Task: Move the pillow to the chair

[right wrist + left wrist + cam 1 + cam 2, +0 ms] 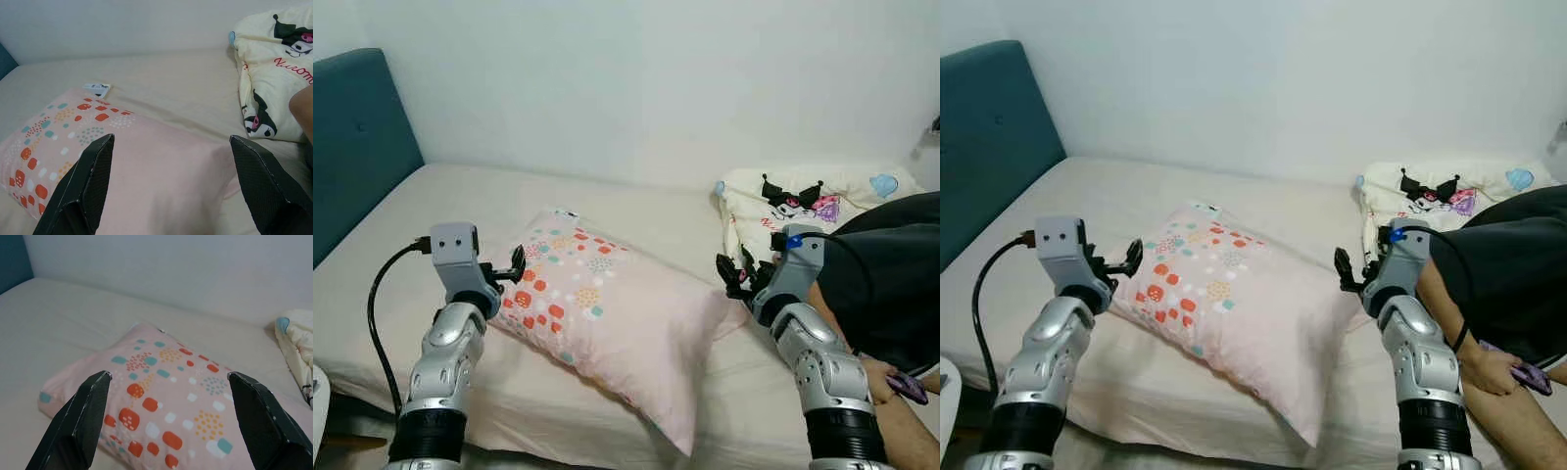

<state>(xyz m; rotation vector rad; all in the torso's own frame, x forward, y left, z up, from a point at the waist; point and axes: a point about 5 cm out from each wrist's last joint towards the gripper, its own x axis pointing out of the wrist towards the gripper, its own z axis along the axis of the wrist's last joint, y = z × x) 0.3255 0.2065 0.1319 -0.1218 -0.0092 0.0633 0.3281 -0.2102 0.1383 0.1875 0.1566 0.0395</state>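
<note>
I have the left gripper (514, 266) and right gripper (732, 272) spread wide at either end of the pink patterned pillow (607, 323) lying on the bed (489, 196), bracketing it for a two-sided squeeze.

Head stereo pair looking down, wrist cameras close, all sharing pillow (607, 313)

A bed (509, 196) with a plain cream sheet spans the scene, its teal headboard (357, 147) at the robot's left. A pink pillow (607, 323) with red, teal and orange spots lies on the sheet, well apart from the headboard. Beyond the pillow, farther from the headboard, a cream cartoon-print blanket (803, 201) sits bunched against the wall, and a seated person (886, 284) is beside it.
</note>
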